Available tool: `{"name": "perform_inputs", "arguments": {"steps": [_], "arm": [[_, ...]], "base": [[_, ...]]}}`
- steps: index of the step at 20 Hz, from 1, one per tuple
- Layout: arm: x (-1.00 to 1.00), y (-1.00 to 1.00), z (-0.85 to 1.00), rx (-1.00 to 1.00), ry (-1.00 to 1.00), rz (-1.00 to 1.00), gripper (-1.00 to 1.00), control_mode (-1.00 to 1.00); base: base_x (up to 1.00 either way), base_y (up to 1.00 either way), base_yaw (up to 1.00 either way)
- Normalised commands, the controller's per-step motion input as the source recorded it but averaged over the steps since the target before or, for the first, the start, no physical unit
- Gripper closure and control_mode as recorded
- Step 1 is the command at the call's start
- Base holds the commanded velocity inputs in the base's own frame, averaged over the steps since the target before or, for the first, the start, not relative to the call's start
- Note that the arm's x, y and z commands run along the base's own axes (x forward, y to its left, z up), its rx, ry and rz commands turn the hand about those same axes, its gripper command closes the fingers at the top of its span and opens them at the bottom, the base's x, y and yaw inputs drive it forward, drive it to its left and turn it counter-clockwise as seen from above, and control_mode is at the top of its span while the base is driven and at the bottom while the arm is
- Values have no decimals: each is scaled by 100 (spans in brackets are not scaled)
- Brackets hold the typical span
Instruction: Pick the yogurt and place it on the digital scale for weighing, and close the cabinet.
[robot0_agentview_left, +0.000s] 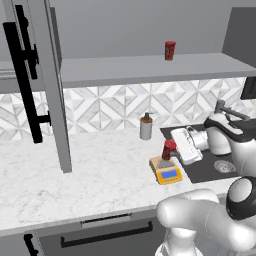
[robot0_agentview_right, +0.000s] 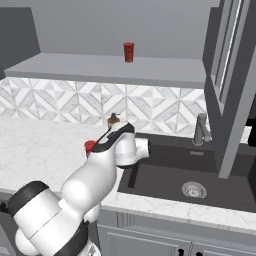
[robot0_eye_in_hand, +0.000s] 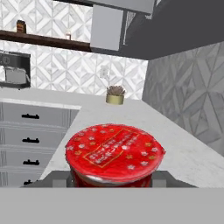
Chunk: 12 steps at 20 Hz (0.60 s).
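Yogurt (robot0_eye_in_hand: 114, 153) sits between the jaws, over the digital scale (robot0_agentview_left: 165, 170).

Yogurt (robot0_agentview_left: 169, 149) held over the digital scale (robot0_agentview_left: 166, 171), out on the counter (robot0_agentview_left: 100, 170). At 11 o'clock from the scale, near the back wall, a soap dispenser (robot0_agentview_left: 146, 126). At 3 o'clock from the scale, just past the counter edge, the sink (robot0_agentview_right: 192, 182), with the faucet (robot0_agentview_right: 201, 129) behind it. High up at 12 o'clock, a second cup (robot0_agentview_left: 170, 50) standing on the cabinet (robot0_agentview_left: 150, 67) shelf. Far over at 9 o'clock, the cabinet door (robot0_agentview_left: 47, 85) hanging open, above the counter. Under the counter front, a drawer (robot0_agentview_left: 107, 235).
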Motion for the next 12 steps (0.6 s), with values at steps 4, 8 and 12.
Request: {"name": "perform_inputs", "arguments": {"steps": [4,8,12], "arm": [[0,-17,-20,-1,6,0,100,-100],[0,-12,-6,-2,11,0,100,-100],[0,0,-16,-6,16,0,100,-100]], "base": [[0,0,0],[0,0,0],[0,0,0]]}}
